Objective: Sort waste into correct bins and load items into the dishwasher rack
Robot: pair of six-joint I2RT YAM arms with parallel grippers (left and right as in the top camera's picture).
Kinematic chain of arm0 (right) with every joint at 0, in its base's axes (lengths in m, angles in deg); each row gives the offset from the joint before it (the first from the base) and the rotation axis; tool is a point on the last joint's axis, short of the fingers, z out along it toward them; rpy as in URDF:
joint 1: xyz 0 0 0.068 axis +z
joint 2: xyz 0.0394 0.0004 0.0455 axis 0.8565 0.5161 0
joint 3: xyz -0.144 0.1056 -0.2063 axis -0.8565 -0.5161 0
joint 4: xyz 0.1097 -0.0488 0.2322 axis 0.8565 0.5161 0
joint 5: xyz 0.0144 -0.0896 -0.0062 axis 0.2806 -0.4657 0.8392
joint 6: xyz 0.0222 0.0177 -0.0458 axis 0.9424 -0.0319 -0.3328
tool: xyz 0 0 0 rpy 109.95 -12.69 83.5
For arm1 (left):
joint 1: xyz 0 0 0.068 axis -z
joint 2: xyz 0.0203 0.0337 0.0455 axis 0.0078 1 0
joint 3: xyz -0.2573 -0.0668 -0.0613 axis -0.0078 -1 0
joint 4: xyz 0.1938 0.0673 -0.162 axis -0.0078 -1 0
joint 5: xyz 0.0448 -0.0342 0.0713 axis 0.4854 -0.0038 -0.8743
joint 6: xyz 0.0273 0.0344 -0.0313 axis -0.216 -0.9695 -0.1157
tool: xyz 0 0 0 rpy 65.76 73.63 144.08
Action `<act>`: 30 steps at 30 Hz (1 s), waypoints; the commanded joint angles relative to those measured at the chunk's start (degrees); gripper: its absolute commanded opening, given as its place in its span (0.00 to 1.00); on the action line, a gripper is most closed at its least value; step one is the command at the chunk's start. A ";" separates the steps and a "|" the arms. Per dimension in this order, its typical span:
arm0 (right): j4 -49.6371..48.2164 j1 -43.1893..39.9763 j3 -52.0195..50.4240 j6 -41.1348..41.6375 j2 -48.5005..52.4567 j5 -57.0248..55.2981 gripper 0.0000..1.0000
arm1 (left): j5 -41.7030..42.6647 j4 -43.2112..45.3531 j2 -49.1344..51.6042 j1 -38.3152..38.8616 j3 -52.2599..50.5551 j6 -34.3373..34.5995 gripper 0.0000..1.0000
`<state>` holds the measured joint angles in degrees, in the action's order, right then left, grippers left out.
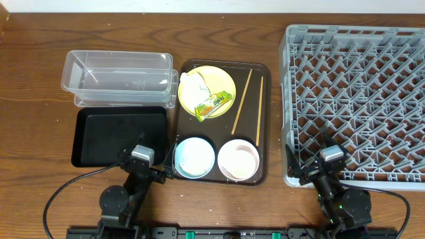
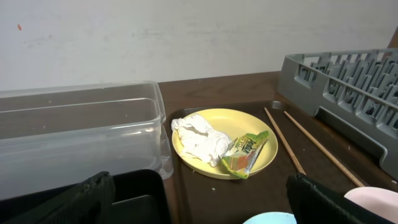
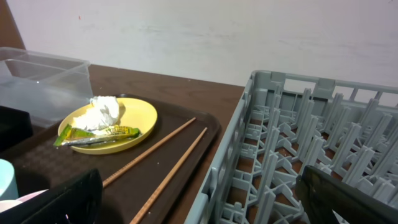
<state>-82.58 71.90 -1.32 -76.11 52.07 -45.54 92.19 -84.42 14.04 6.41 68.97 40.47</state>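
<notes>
Overhead: straight down on table (image 1: 33,86). Wrist views: low, close, facing away from robot; both share plate (image 2: 242,121), chopsticks (image 2: 286,143).

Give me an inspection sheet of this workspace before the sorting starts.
Surface: wooden table, brown serving tray on it.
Job's things: napkin and wrapper on yellow plate; two chopsticks, blue bowl, pink bowl on the tray; clear tub and black tray left; rack right, no dishes in it.
Clutter: nothing seen.
Grippers: left gripper and right gripper open, holding nothing.
Cables: black cable trailing from each arm's wrist.
Surroundings: pale wall behind.
</notes>
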 commanded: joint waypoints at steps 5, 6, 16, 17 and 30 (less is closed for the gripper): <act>-0.02 -1.29 -0.24 0.57 -0.31 0.39 0.99 | 0.48 -0.83 -0.33 0.20 -1.60 -0.11 0.91; -0.04 -1.29 -0.24 0.57 -0.31 0.39 0.99 | 0.48 -0.83 -0.33 0.20 -1.60 -0.11 0.91; -0.02 -1.29 -0.24 0.57 -0.31 0.39 0.99 | 0.48 -0.83 -0.33 0.20 -1.60 -0.11 0.91; -0.02 -1.29 -0.24 0.57 -0.31 0.39 0.99 | 0.48 -0.83 -0.33 0.20 -1.60 -0.11 0.91; 0.07 -1.29 -0.24 -1.11 -0.31 -1.97 0.99 | 0.48 -0.83 -0.33 0.20 -1.60 -0.11 0.91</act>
<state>-82.56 71.90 -1.32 -76.61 52.07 -46.47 92.19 -84.42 14.04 6.41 68.97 40.50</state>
